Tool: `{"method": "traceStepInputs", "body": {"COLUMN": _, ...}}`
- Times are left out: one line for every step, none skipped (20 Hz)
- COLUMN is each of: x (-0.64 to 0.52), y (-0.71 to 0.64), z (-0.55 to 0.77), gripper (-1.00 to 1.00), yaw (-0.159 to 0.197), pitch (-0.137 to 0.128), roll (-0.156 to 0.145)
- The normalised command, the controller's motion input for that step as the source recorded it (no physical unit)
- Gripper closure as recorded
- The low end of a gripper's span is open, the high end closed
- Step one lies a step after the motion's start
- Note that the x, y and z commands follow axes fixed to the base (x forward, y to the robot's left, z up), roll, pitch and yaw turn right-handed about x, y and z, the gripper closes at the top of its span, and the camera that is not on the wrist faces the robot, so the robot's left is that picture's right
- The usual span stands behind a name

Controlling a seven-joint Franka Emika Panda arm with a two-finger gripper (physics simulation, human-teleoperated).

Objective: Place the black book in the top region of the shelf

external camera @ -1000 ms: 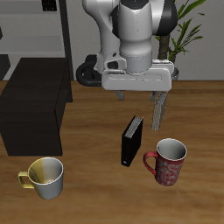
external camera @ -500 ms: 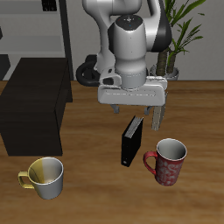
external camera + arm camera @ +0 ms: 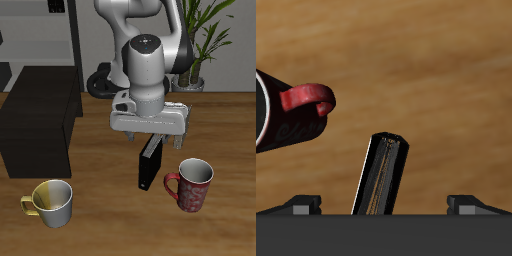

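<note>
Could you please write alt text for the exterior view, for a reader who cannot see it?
A robot arm's open hand hangs just above an upright black book on a wooden table. A red mug stands beside the book, a yellow-and-white mug nearer the front edge, and a black shelf off to one side.

The black book (image 3: 150, 164) was black, with a small pale mark low on its spine. The shelf (image 3: 40, 118) was plain dull black. One mug (image 3: 192, 185) was dark red with a faint pattern. The other mug (image 3: 52, 201) was yellow on the handle side and white on the opposite side. The desk (image 3: 110, 225) was brown wood with grain lines.
</note>
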Motion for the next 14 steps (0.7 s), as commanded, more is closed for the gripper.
{"method": "traceStepInputs", "body": {"x": 0.09, "y": 0.07, "z": -0.27, "gripper": -1.0, "yaw": -0.004, "pitch": 0.003, "roll": 0.017}}
{"method": "traceStepInputs", "body": {"x": 0.1, "y": 0.03, "z": -0.34, "gripper": -1.0, "yaw": 0.024, "pitch": 0.031, "roll": -0.024}}
{"method": "traceStepInputs", "body": {"x": 0.04, "y": 0.07, "z": -0.31, "gripper": -1.0, "yaw": -0.048, "pitch": 0.065, "roll": 0.018}}
{"method": "traceStepInputs", "body": {"x": 0.08, "y": 0.15, "z": -0.28, "gripper": -1.0, "yaw": 0.026, "pitch": 0.001, "roll": 0.05}}
{"method": "traceStepInputs", "body": {"x": -0.04, "y": -0.02, "z": -0.28, "gripper": -1.0, "yaw": -0.001, "pitch": -0.024, "roll": -0.067}}
{"method": "traceStepInputs", "body": {"x": 0.07, "y": 0.12, "z": -0.28, "gripper": -1.0, "yaw": -0.008, "pitch": 0.057, "roll": 0.045}}
{"method": "traceStepInputs", "body": {"x": 0.04, "y": 0.04, "z": -0.18, "gripper": -1.0, "yaw": 0.056, "pitch": -0.006, "roll": 0.04}}
{"method": "traceStepInputs", "body": {"x": 0.03, "y": -0.08, "z": -0.24, "gripper": -1.0, "yaw": -0.05, "pitch": 0.026, "roll": -0.058}}
{"method": "traceStepInputs", "body": {"x": 0.06, "y": 0.01, "z": -0.21, "gripper": -1.0, "yaw": -0.024, "pitch": 0.044, "roll": -0.006}}
{"method": "traceStepInputs", "body": {"x": 0.04, "y": 0.0, "z": -0.23, "gripper": -1.0, "yaw": 0.028, "pitch": 0.028, "roll": -0.01}}
{"method": "traceStepInputs", "body": {"x": 0.04, "y": -0.1, "z": -0.24, "gripper": -1.0, "yaw": -0.049, "pitch": 0.046, "roll": -0.039}}
{"method": "traceStepInputs", "body": {"x": 0.04, "y": -0.05, "z": -0.24, "gripper": -1.0, "yaw": -0.061, "pitch": 0.025, "roll": 0.038}}
{"method": "traceStepInputs", "body": {"x": 0.02, "y": -0.05, "z": -0.09, "gripper": -1.0, "yaw": 0.0, "pitch": -0.051, "roll": 0.066}}
{"method": "traceStepInputs", "body": {"x": 0.06, "y": -0.16, "z": -0.23, "gripper": 1.0, "yaw": -0.162, "pitch": 0.042, "roll": -0.055}}
